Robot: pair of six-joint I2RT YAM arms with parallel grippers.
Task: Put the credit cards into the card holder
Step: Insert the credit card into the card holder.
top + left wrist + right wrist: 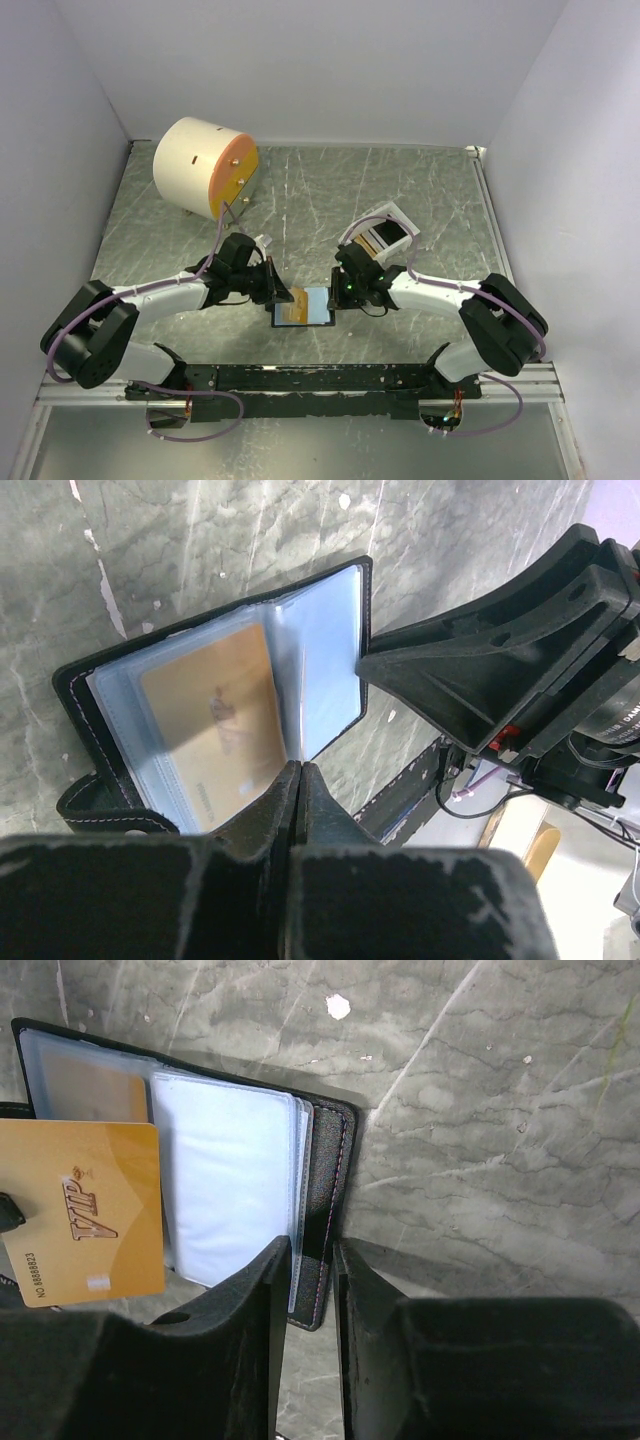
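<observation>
Left arm (160,295) extends low from the left toward centre; its pincer (300,772) is fully closed, gripping the edge of the gold card (80,1210) over the left page of the open card holder (303,306). The holder lies flat on the surface (400,190), at near centre. Right arm (440,295) reaches in from the right; its pincer (311,1248) is narrow, straddling the holder's right cover edge, firm grip not confirmable.

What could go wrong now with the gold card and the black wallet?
The left hand seems to pinch the gold card only by its edge, so it could slip or twist. The card sits over the card holder, not in a sleeve, and could miss. The right hand straddles the holder's edge and might drag it.
</observation>
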